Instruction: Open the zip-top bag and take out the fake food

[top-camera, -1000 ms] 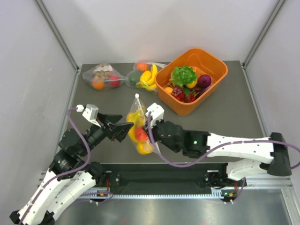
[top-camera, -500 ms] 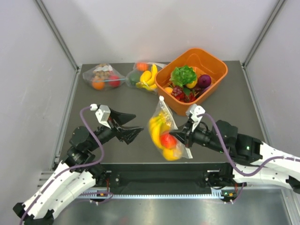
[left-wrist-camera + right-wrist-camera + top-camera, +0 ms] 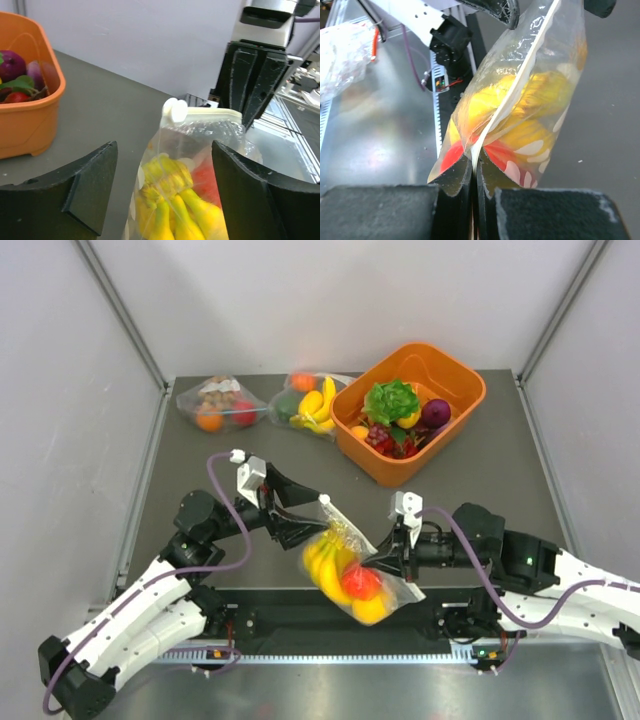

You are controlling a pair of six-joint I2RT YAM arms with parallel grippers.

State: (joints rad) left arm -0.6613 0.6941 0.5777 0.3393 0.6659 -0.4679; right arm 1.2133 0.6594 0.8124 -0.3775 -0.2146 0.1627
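The zip-top bag (image 3: 352, 575), clear with cream dots, hangs above the table's near edge. My right gripper (image 3: 380, 562) is shut on it. In the right wrist view its jaws (image 3: 476, 175) pinch the white zip strip partway along. Inside the bag (image 3: 525, 110) lies the fake food: a yellow banana bunch (image 3: 175, 210), a red fruit (image 3: 362, 582) and a lemon (image 3: 368, 608). My left gripper (image 3: 308, 518) is open at the bag's slider end. The bag (image 3: 200, 165) and its white slider (image 3: 174, 111) sit between the spread fingers (image 3: 90, 180), not touching them.
An orange bin (image 3: 470, 390) with lettuce, grapes and other toy food stands at the back right, also seen as an orange wall (image 3: 45, 100). Two plain clear bags of toy food (image 3: 218, 403) (image 3: 305, 402) lie along the back edge.
The right gripper has carried the bag down toward the near edge and tipped it sideways. The left gripper has swung right and now straddles the bag's slider end.
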